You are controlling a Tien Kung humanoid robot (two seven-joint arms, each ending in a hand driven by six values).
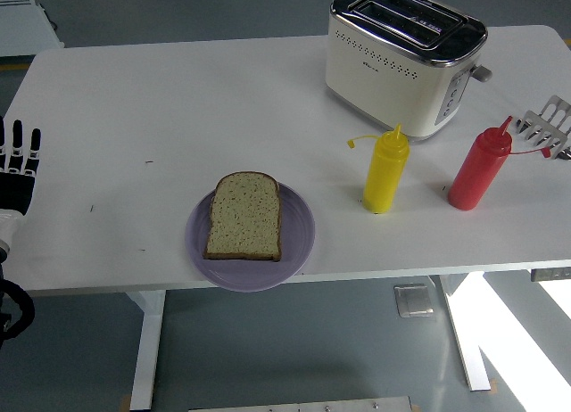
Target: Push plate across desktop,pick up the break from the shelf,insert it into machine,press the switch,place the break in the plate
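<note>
A slice of brown bread [245,217] lies flat on a lilac plate [299,236] near the table's front edge, the plate overhanging it slightly. The cream and chrome toaster [401,57] stands at the back right with both slots empty and its lever at the right end. My left hand [18,162] rests over the table's far left edge, fingers straight and spread, holding nothing, well away from the plate. My right hand is out of view.
A yellow squeeze bottle [385,171] and a red squeeze bottle [479,168] stand in front of the toaster. A metal rack [547,127] sits at the right edge. The white table [178,100] spans the view.
</note>
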